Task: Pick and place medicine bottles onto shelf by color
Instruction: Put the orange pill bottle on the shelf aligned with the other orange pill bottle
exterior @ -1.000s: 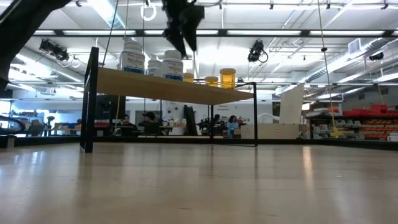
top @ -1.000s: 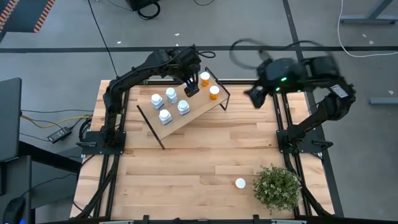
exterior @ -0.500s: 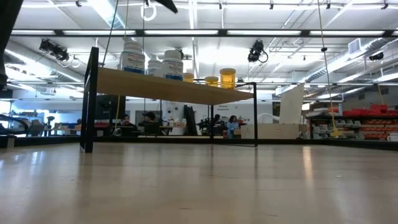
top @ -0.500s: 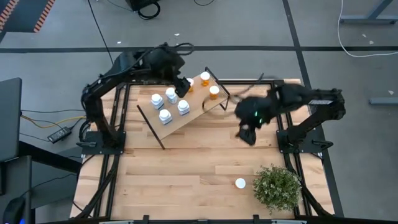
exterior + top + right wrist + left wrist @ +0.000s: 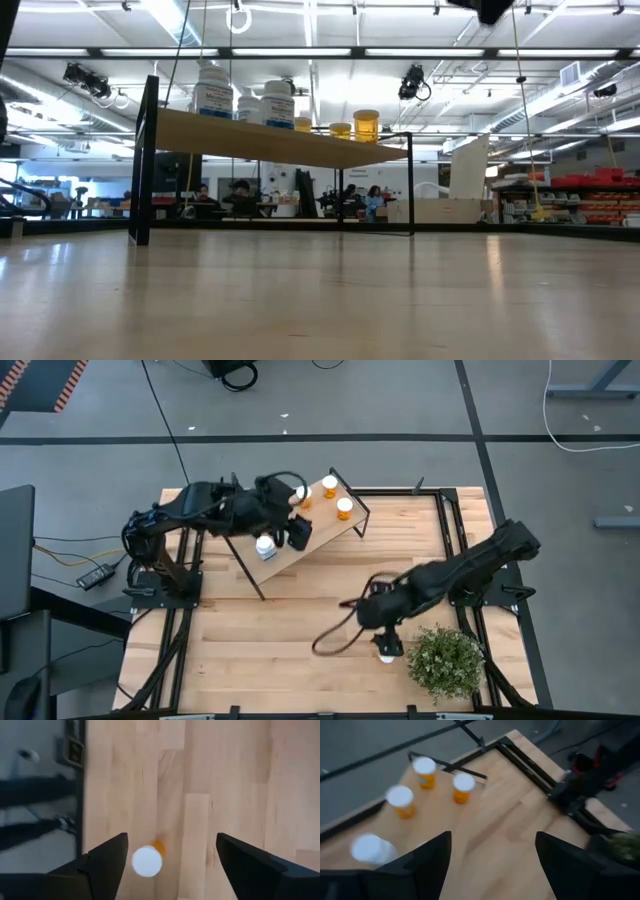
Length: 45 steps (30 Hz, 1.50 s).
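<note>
Medicine bottles split between two spots: most standing on the slanted shelf [image 5: 300,525] at the table's back-left, one orange-bodied loose bottle [image 5: 386,653] standing alone on the tabletop [image 5: 290,620] near the front right, just beside the potted plant [image 5: 447,663]. On the shelf's raised end, three orange bottles [image 5: 463,788] close to the black frame edge; white bottles [image 5: 213,90] toward the lower end, one white cap [image 5: 265,546] showing past the left arm. Wide bare wood between shelf and loose bottle, and along the front of the table.

Right gripper [image 5: 385,638] well above the loose bottle, fingers [image 5: 107,865] open with the white cap [image 5: 147,861] below them, not touching. Left gripper [image 5: 297,532] above the shelf's middle, fingers [image 5: 427,862] apart, holding nothing, orange bottles ahead of it.

Against half a second ago: right arm swung from mid-table, beside the shelf's corner, forward to the loose bottle; left arm drawn back and folded toward the left side, now covering some of the white bottles. Bottles and shelf unmoved.
</note>
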Motion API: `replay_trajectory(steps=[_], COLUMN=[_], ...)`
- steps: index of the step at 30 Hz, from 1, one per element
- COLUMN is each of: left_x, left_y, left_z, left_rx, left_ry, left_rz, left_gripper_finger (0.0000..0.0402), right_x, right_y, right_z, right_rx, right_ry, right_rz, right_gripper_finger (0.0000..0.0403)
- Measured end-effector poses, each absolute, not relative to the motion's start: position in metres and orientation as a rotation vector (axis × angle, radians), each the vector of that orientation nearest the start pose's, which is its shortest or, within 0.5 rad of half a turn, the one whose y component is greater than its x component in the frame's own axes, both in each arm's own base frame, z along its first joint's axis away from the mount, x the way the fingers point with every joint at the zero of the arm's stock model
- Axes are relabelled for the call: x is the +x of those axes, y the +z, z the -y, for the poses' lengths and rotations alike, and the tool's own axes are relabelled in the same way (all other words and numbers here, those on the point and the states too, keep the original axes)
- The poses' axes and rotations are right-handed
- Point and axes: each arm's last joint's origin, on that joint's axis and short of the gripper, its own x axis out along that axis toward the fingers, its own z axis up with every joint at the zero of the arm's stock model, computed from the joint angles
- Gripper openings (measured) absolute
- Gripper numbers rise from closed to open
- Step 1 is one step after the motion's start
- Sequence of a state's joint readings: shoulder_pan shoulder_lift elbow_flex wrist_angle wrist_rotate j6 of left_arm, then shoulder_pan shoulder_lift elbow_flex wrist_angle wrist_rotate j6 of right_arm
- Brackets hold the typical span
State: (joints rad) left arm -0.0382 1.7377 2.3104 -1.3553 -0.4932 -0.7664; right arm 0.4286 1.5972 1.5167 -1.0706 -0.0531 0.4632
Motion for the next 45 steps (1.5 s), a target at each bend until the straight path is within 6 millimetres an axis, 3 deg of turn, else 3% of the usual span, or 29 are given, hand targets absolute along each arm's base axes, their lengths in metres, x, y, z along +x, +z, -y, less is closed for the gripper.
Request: replay_trajectory(steps=[5,11,16,25,40,45], left_x=[0.303,0.300,0.297,0.296,0.296,0.296], left_y=[0.480,0.479,0.479,0.479,0.479,0.479], left_z=[0.024,0.044,0.057,0.063,0.064,0.064], left_rx=[-0.566,-0.649,-0.667,-0.685,-0.705,-0.705], left_ry=[0.651,0.631,0.599,0.587,0.592,0.592], left_rz=[-0.554,-0.548,-0.553,-0.551,-0.545,-0.545], left_gripper_finger=[0.0293,0.0293,0.0293,0.0293,0.0279,0.0266], right_x=[0.303,0.310,0.303,0.281,0.279,0.279], right_y=[0.281,0.249,0.232,0.201,0.194,0.194], right_z=[-0.150,-0.170,-0.186,-0.194,-0.200,-0.200], right_rx=[0.081,-0.003,-0.054,-0.076,-0.033,-0.034], right_ry=[0.150,0.181,0.204,0.174,0.161,0.159], right_rz=[-1.311,-1.404,-1.458,-1.543,-1.501,-1.500], right_gripper_finger=[0.0334,0.0355,0.0364,0.0374,0.0374,0.0357])
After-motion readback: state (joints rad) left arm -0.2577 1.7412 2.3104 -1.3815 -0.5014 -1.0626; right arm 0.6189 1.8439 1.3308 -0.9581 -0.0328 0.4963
